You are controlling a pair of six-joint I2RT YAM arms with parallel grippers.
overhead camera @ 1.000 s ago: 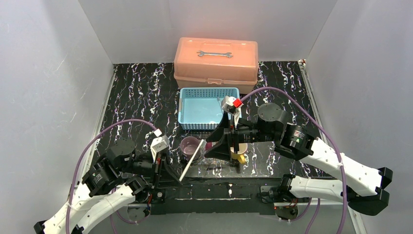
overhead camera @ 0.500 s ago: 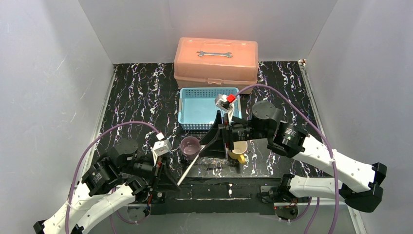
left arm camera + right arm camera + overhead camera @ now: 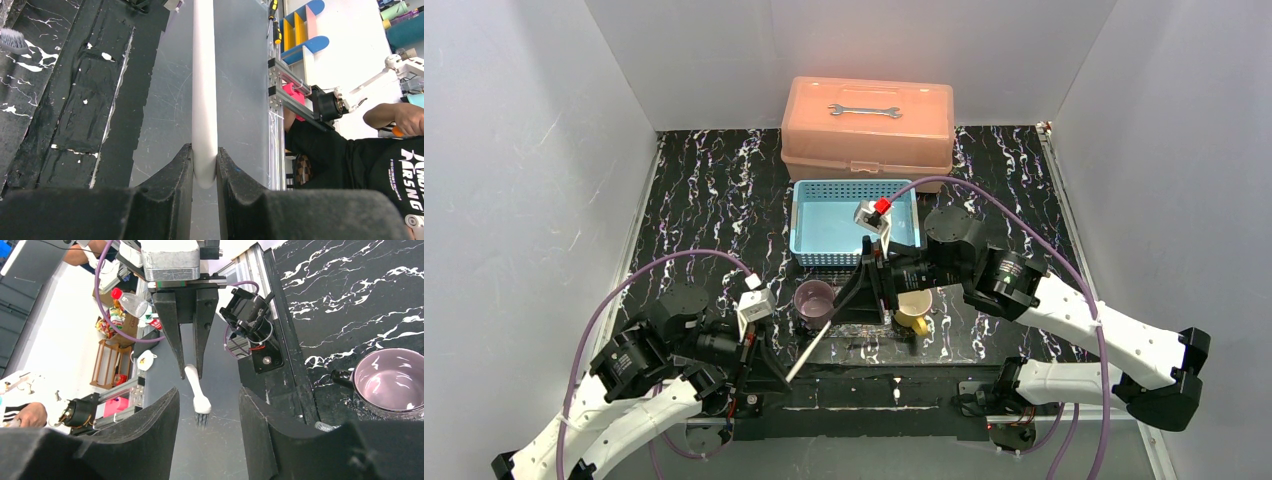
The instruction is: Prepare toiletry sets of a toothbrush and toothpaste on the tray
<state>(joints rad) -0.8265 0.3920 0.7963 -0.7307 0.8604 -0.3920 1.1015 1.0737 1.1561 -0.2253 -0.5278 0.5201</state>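
Observation:
My left gripper is shut on the butt end of a white toothbrush, which slants up toward the purple mug. In the left wrist view the gripper clamps the handle. My right gripper is open beside the brush's head. In the right wrist view its gripper frames the bristled head, with the left gripper behind. The yellow mug stands at the right end of the clear tray. Both toothpaste tubes are hidden.
A light-blue mesh basket sits behind the mugs. A salmon-pink toolbox with a wrench on its lid is at the back. A grey bristle head lies on the mat. The purple mug shows left of my right fingers.
My right gripper has swung left and down toward the brush head. My left gripper has drawn the toothbrush slightly to the front and lower, still gripping it.

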